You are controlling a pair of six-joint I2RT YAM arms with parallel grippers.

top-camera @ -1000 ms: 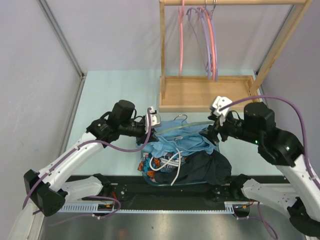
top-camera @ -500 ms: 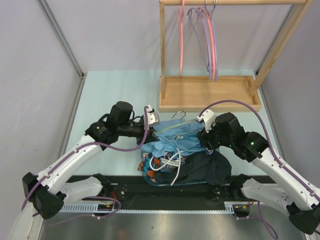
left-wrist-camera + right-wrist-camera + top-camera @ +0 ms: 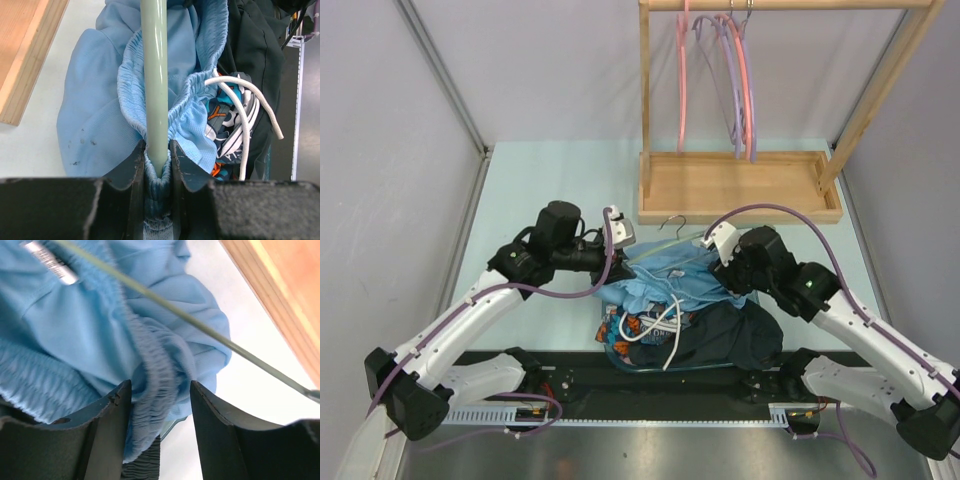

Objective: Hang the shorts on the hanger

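The left gripper point(image 3: 157, 150) is clenched on the bar of the hanger point(image 3: 154, 75). A fold of the elastic waistband of the shorts point(image 3: 95, 115) seems to be caught between the same fingers, just under the bar. The rest of the shorts lies ahead of this gripper, on both sides of the bar, bunched over the basket of clothes. The right gripper point(image 3: 160, 390) straddles another part of the waistband, its jaws standing apart with cloth between them, but I cannot tell if they press the cloth or only surround it. The thin arm of the hanger passes ahead of these fingers, apart from them. The main risk, in my judgement, is that the waistband pinched together with the bar cannot slide along the hanger, so a pull by the right gripper would drag or twist the hanger instead of spreading the shorts. If the right grip is only loose, the soft cloth may slip out. The white cord point(image 3: 240, 115), maybe the drawstring, lies to the right of the left fingers over the patterned garment point(image 3: 222, 112) and beside the black garment point(image 3: 255, 45), and it could snag and lift them. From above, the fingertips of both grippers are hidden by the wrists and the cloth. The far end of the hanger is clear of the fabric, and the bar goes into the waistband opening of the shorts.
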